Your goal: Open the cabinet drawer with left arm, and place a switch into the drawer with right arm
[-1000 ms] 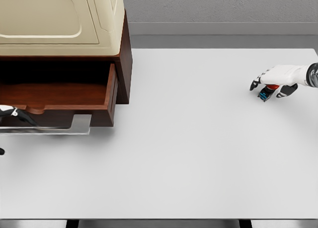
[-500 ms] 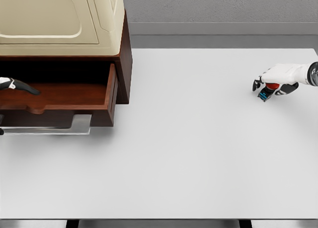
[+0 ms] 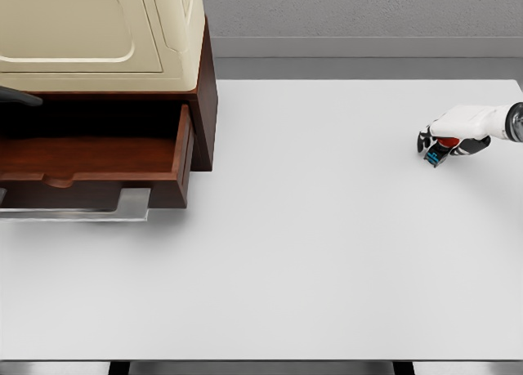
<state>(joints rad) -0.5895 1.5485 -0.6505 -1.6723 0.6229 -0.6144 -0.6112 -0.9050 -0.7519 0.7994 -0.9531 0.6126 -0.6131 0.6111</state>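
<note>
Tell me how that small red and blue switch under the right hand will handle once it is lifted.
The switch looks small beside the right hand, so it is probably light. Its blocky red and blue body suggests rigid plastic, unlikely to flex. The fingers curl closely over it and hide most of it, so it could slip or twist if the grip is shallow.

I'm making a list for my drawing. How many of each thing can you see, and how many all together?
Cabinets: 1, brown wood with a cream top
Open drawers: 1
Drawer handles: 1, silver
Switches: 1, red and blue, in the right hand
Tables: 1, white
Robot hands: 2, the left hand barely showing
Total: 7
</note>
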